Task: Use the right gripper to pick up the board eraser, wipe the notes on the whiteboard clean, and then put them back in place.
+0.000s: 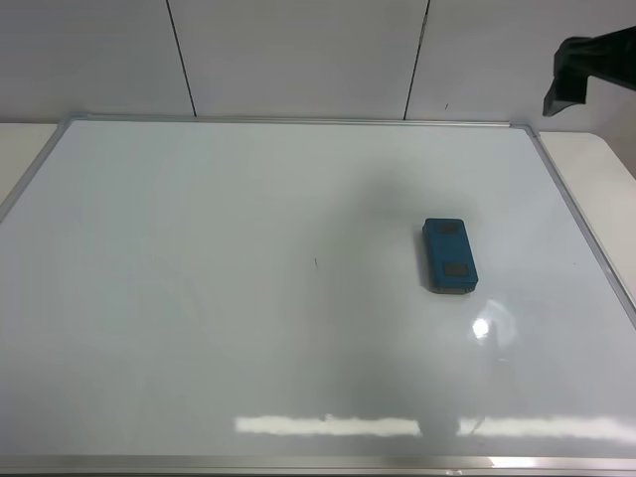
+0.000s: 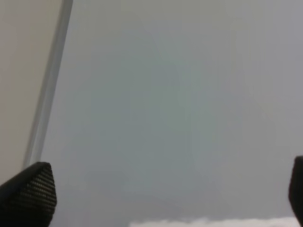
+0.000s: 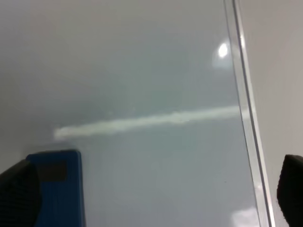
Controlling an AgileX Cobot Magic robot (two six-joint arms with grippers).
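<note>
The eraser (image 1: 449, 256) is lying flat on the board (image 1: 199, 298), right of centre, long axis running roughly front-to-back, nothing touching it. The right fingers (image 3: 151, 189) are hovering spread wide w/ nothing between them; the eraser is sitting well below them, off to one side, not centred in the gap. The left fingers (image 2: 156, 191) are also spread apart & empty, looking at bare board near its frame. The eraser is looking like a light, stiff plastic block, prob. w/ a soft felt underside; not fragile. The board is glossy, so the eraser is likely to skate if nudged sideways. Best hold: across the short width, on the two long side walls, near mid-length, avoiding the grey patches on top. No notes are showing apart from one tiny dark tick (image 1: 316, 263) near board centre, so wiping is looking done or nearly so. The high view is giving the eraser's whole outline & the right arm (image 1: 586, 70) raised at the far corner; the right wrist view is giving only one eraser end but is showing the finger-to-eraser offset, which the high view isn't.
</note>
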